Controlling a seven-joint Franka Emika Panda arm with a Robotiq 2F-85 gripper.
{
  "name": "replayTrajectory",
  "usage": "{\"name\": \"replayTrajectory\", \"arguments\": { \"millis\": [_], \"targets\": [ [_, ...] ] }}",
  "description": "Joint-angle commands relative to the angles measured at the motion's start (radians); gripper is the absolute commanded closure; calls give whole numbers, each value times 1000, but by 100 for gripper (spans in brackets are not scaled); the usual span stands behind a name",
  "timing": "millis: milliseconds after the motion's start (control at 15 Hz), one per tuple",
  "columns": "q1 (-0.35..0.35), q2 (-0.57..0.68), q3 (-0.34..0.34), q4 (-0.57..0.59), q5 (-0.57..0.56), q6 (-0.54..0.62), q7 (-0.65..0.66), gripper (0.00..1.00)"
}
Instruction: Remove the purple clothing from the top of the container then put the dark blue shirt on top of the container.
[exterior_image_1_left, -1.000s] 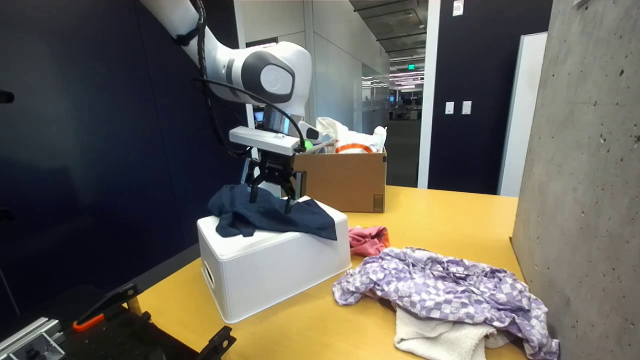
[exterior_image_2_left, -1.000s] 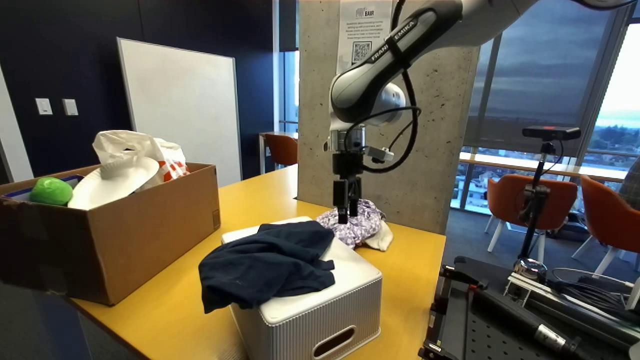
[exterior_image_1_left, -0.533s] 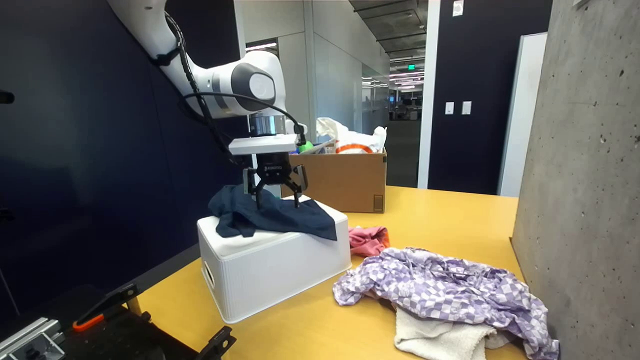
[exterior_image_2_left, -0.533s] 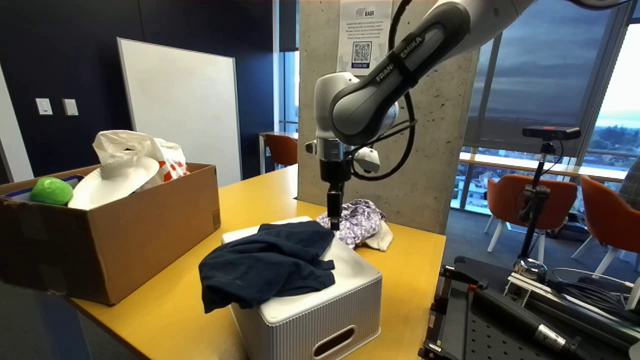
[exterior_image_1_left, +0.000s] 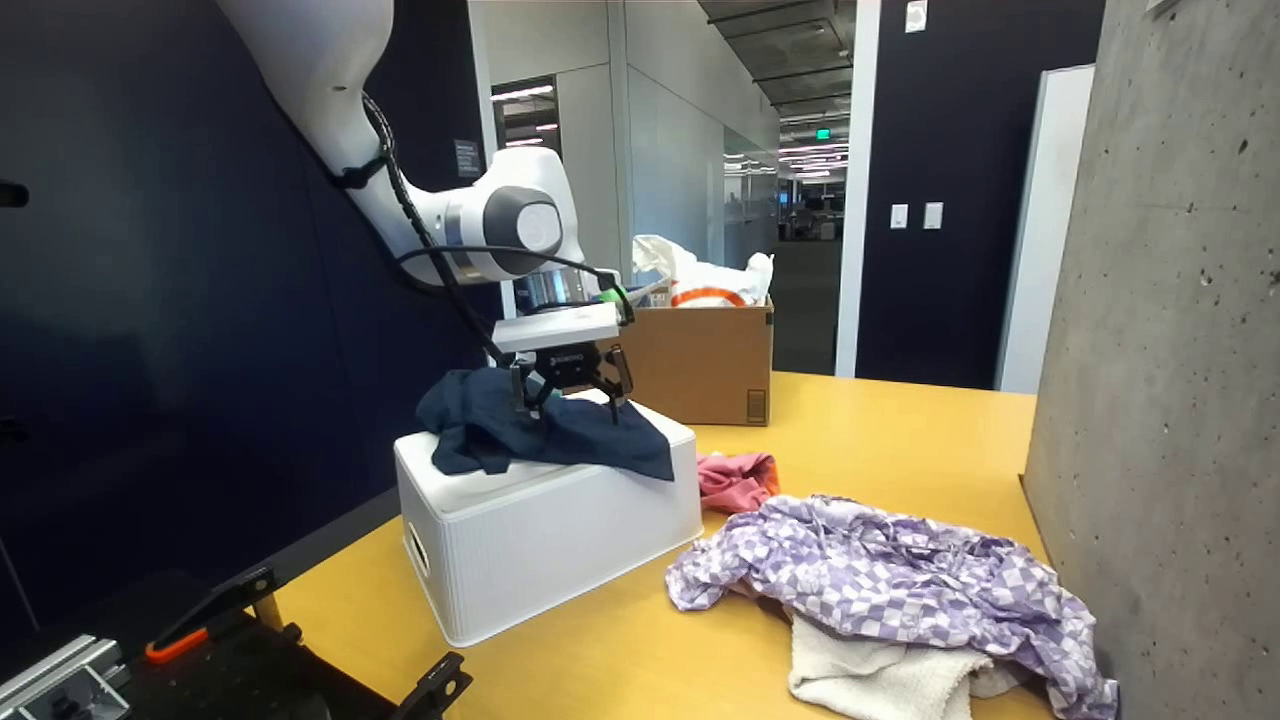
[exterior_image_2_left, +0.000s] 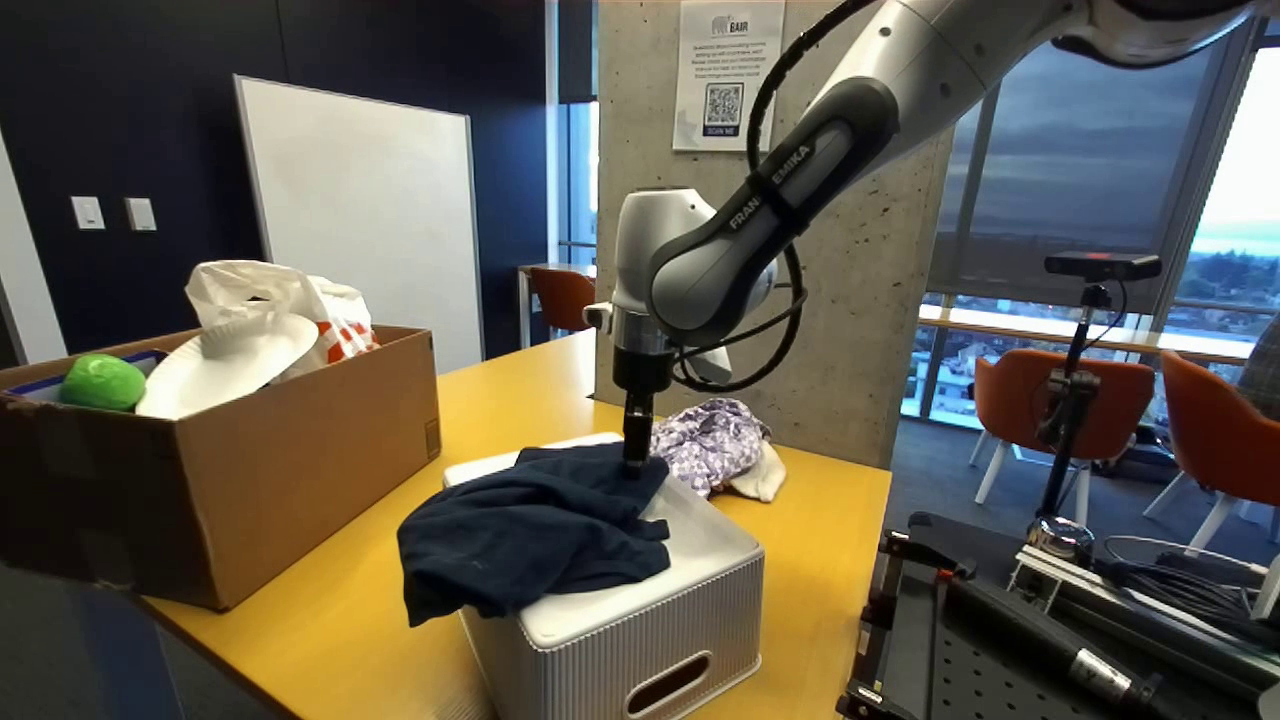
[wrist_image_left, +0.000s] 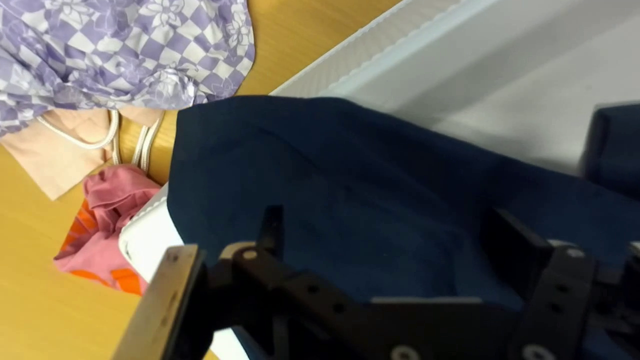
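While dark blue shirt (exterior_image_2_left: 530, 540) lies, long axis aslant, across container (exterior_image_1_left: 570, 560), jaws, spread wide, empty, have dropped lower.

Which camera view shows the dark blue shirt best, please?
An exterior view: the dark blue shirt shows nearly whole there, draped over the white box. It also appears in an exterior view, partly behind the pincer; the wrist view shows a close, cropped part.

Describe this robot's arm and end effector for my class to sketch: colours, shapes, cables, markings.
A white, rounded robot arm with dark grey covers, pale "FRAN" and "EMIKA" lettering, a black strap and black cables, thick and thin. Below a white rectangular bar, the black two-fingered end effector has angular links and silvery metallic plates.
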Motion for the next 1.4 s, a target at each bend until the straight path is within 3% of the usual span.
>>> {"name": "replayTrajectory", "arguments": {
  "millis": [0,533,667,1333],
  "targets": [
    [-5,47,9,58,-28,23,-32,26],
    [-21,78,14,101,-18,21,-56,88],
    [-28,86,10,116,-18,15,-57,99],
    [-62,217,-70,374,-50,-47,-46,100]
  ]
}}
